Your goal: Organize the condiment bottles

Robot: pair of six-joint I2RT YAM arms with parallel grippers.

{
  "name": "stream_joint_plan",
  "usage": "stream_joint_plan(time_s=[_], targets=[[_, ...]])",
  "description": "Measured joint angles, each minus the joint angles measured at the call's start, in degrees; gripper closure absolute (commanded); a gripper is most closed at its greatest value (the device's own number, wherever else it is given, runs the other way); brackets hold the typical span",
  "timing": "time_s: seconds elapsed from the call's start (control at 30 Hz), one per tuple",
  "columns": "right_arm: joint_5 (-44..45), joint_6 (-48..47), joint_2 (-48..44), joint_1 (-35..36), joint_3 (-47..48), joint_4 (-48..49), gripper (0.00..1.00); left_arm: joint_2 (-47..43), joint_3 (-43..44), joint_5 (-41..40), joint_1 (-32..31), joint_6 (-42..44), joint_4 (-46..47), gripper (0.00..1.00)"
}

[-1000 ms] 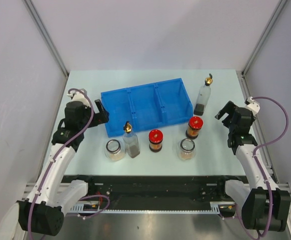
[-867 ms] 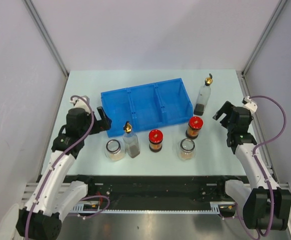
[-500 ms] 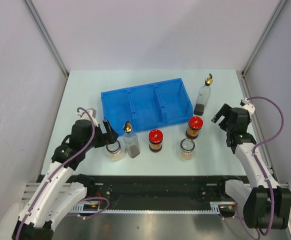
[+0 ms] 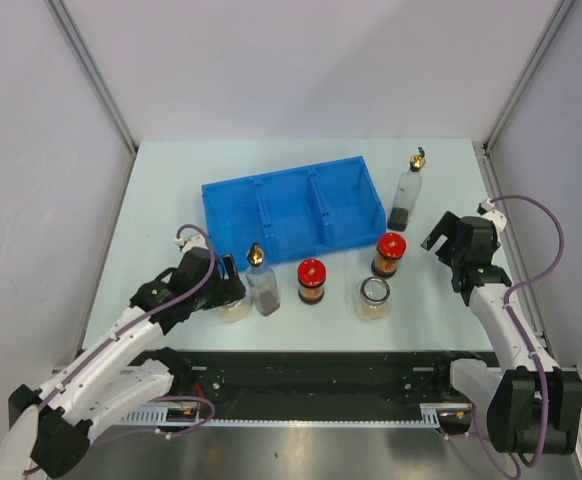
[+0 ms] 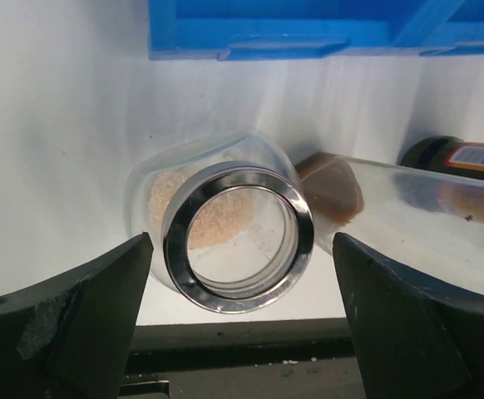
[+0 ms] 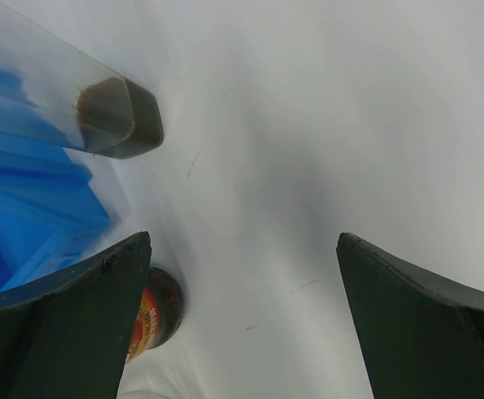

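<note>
Six condiment bottles stand on the table. A short clear tan-filled jar (image 4: 233,303) sits at the front left; beside it stands a tall clear bottle with a gold spout (image 4: 262,281). Two red-lidded dark jars (image 4: 312,281) (image 4: 389,255) and another short jar (image 4: 374,297) stand further right. A second tall bottle (image 4: 410,190) stands at the back right. My left gripper (image 4: 223,281) is open just above the left short jar, whose steel rim (image 5: 238,237) lies between the fingers (image 5: 67,316). My right gripper (image 4: 441,233) is open and empty, right of the red-lidded jar (image 6: 152,307) and near the tall bottle's base (image 6: 117,116).
A blue three-compartment tray (image 4: 293,210) lies at the table's middle back, its near wall showing in the left wrist view (image 5: 308,33). The black front rail (image 4: 311,375) runs along the near edge. Grey walls enclose the table on the left and right.
My left arm has swung forward and right, from beside the tray's left end down to the left short jar. My right gripper has shifted slightly left toward the bottles.
</note>
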Motion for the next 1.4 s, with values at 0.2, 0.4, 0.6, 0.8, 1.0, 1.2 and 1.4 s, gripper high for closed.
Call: stream_joint_plan(time_s=[0.2,0.4,0.6,0.8,1.0,1.2,1.4], targets=[[0.0,0.4,0.3,0.0,0.0,-0.3,0.01,1.0,-0.6,-3.9,-1.7,-2.3,0.0,0.13],[0.0,0.6,1.0,0.0,0.0,-0.6,0.01,0.5,-1.2,-5.9,-2.0,-3.7,0.8,0.11],[0.0,1.0,1.0,0.0,0.0,-0.7,0.01,2.0,-1.1,-6.8,-2.3,-3.5,1.2,0.10],[0.0,1.1,1.7,0.0,0.0,-0.7,0.02,5.4,1.0,-9.9,-4.5,-3.1,0.1,0.17],[0.1,1.4,2.3,0.0,0.0,-1.1,0.03,6.2,2.4,-12.4,-6.8,-3.1,-1.6,0.36],[0.3,1.5,2.5,0.0,0.0,-1.4,0.03,6.7,2.8,-14.2,-7.7,-3.3,-2.7,0.81],[0.5,1.6,2.6,0.0,0.0,-1.9,0.04,6.6,3.8,-15.4,-7.8,-3.6,-6.1,1.00]])
